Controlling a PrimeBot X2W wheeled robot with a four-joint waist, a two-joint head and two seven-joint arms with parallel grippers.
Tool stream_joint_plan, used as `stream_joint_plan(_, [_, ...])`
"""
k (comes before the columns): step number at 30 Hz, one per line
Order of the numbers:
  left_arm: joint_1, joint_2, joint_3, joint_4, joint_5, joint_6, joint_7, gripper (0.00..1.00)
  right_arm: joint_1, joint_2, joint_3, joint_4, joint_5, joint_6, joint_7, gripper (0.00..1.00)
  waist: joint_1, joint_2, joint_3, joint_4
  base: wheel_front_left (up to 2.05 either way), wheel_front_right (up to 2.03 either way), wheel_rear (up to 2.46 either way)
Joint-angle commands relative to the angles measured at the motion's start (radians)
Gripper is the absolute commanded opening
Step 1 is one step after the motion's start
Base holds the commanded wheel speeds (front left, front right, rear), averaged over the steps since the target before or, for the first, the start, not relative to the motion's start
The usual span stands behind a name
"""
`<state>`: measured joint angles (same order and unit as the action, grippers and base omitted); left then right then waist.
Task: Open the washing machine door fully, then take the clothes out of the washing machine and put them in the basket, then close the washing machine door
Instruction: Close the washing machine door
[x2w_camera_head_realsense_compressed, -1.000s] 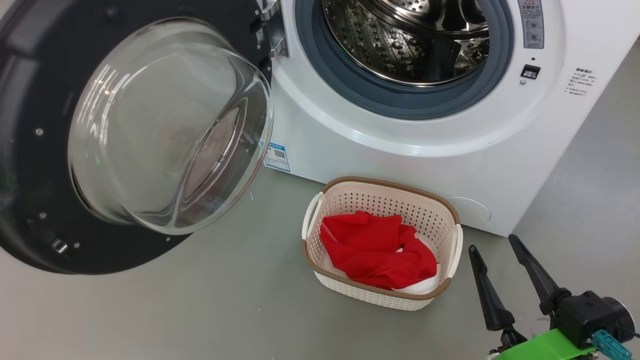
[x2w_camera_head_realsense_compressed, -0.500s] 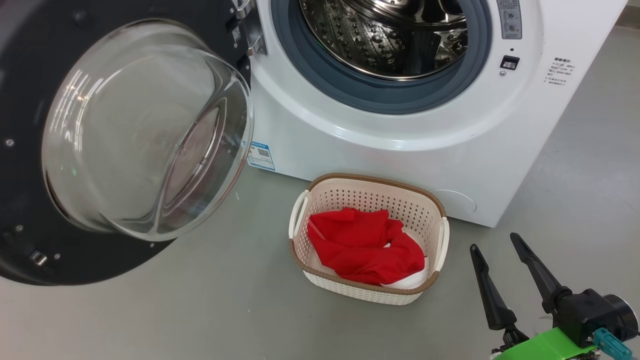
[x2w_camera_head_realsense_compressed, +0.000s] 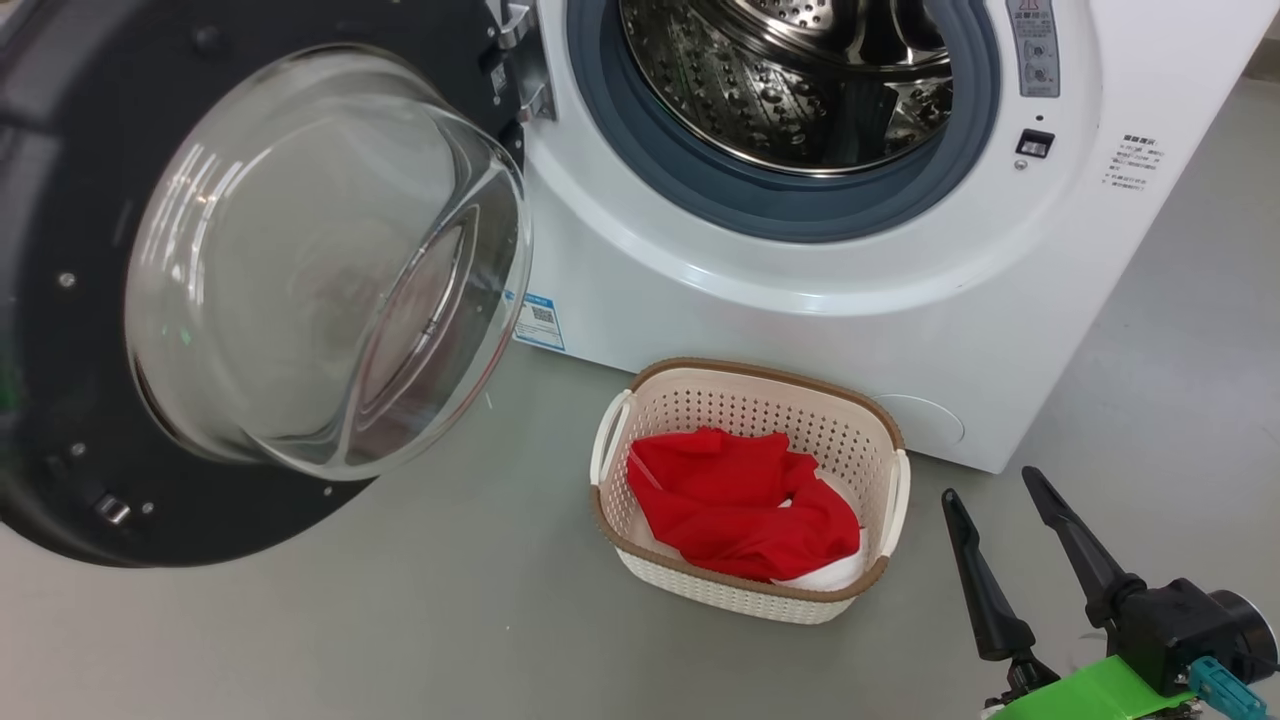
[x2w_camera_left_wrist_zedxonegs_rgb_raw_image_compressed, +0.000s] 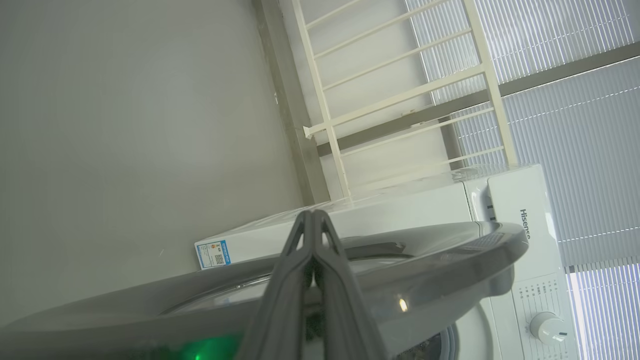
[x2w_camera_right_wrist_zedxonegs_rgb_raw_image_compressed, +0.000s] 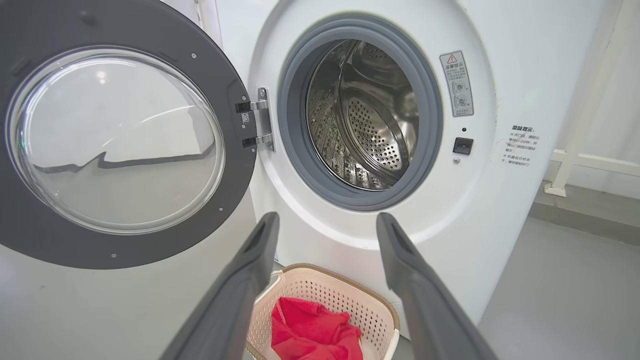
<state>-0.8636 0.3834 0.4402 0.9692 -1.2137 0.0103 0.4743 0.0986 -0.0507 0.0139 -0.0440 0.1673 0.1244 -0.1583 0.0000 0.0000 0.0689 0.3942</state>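
The washing machine (x2w_camera_head_realsense_compressed: 800, 300) stands with its steel drum (x2w_camera_head_realsense_compressed: 780, 80) showing no clothes inside. The washing machine door (x2w_camera_head_realsense_compressed: 60, 200) is swung wide open to the left, its glass bowl (x2w_camera_head_realsense_compressed: 320, 260) bulging toward me. On the floor in front sits the cream basket (x2w_camera_head_realsense_compressed: 770, 372) holding red and white clothes (x2w_camera_head_realsense_compressed: 740, 500). My right gripper (x2w_camera_head_realsense_compressed: 989, 484) is open and holds nothing, to the right of the basket; its wrist view looks past open fingers (x2w_camera_right_wrist_zedxonegs_rgb_raw_image_compressed: 260, 240) at the drum and basket (x2w_camera_right_wrist_zedxonegs_rgb_raw_image_compressed: 330, 285). My left gripper (x2w_camera_left_wrist_zedxonegs_rgb_raw_image_compressed: 314, 215) is shut, close against the door's outer side (x2w_camera_left_wrist_zedxonegs_rgb_raw_image_compressed: 450, 250).
Grey floor surrounds the machine. A white railing (x2w_camera_left_wrist_zedxonegs_rgb_raw_image_compressed: 400, 100) and window blinds (x2w_camera_left_wrist_zedxonegs_rgb_raw_image_compressed: 575, 125) stand behind the machine. A white post (x2w_camera_right_wrist_zedxonegs_rgb_raw_image_compressed: 575, 150) rises to the machine's right. The control knob (x2w_camera_left_wrist_zedxonegs_rgb_raw_image_compressed: 547, 327) is on the front panel.
The head camera swung slightly, shifting the whole picture left and then back right. The door and basket keep their places relative to each other.
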Motion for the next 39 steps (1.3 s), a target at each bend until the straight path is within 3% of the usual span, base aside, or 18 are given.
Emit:
stream_joint_plan(1, [0.004, 0.039, 0.0, -0.03, -0.008, -0.013, 0.023, 0.0, -0.02, -0.003, 0.023, -0.023, 0.007, 0.006, -0.01, 1.0, 0.0, 0.0, -0.007, 0.006, 0.0, 0.0, 0.0])
stream_joint_plan(21, [0.094, -0.061, -0.007, -0.194, -0.08, -0.032, 0.174, 0.0, -0.011, 0.0, 0.024, -0.012, 0.015, 0.006, -0.024, 1.0, 0.0, 0.0, -0.018, 0.015, 0.0, 0.0, 0.0])
stream_joint_plan(39, [0.236, -0.212, -0.015, -0.554, -0.149, 0.052, 0.269, 0.0, -0.019, 0.0, 0.026, 0.001, 0.03, 0.006, -0.039, 1.0, 0.0, 0.0, -0.007, -0.001, 0.0, 0.0, 0.0])
